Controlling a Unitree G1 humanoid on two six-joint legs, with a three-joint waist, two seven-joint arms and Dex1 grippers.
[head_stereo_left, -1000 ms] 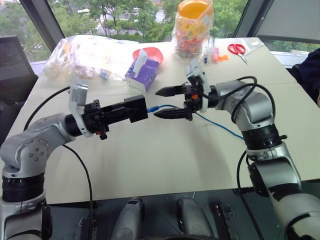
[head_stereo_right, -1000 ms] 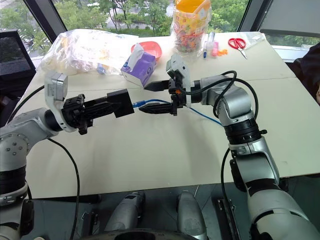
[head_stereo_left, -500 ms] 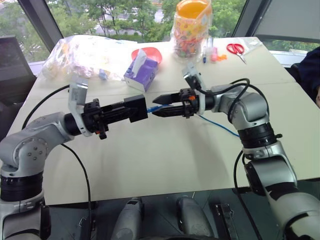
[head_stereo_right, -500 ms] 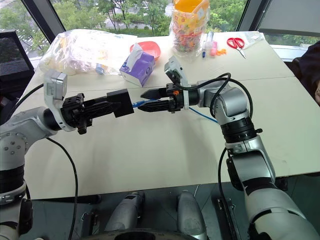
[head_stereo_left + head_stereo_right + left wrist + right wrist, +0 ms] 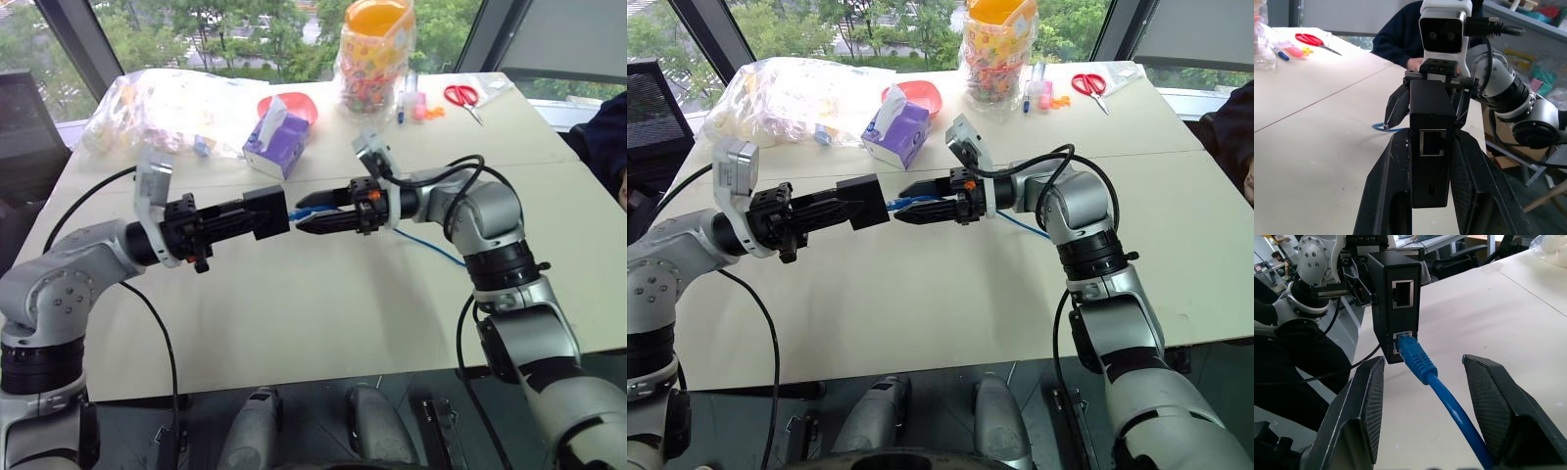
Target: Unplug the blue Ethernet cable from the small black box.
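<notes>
While the left gripper (image 5: 257, 217) was clamped on the small matte black plastic box (image 5: 1431, 147), its two black fingers pressed against the box's sides and held it level above the pale tabletop (image 5: 323, 313), with the ported face turned toward the other arm. That face carried two ports, and the bright blue Ethernet cable (image 5: 1447, 401) was plugged into the lower one, its blue boot (image 5: 1414, 357) seated against the box. The right gripper (image 5: 1422, 406) faced the box from the opposite side with its fingers (image 5: 1364, 401) spread partway, one on either side of the cable just behind the boot; in the right wrist view neither pad touched the cord. From there the cable ran back past the right wrist and down onto the table (image 5: 431, 250). Farther back on the table stood a purple tissue box (image 5: 279, 142), a red bowl (image 5: 299, 103), a crinkled clear plastic bag (image 5: 167, 103) and a clear jar with an orange lid (image 5: 377, 49). Red-handled scissors (image 5: 462, 96) lay near the far right corner, and a person's dark sleeve (image 5: 1398, 39) showed beyond the table edge.
</notes>
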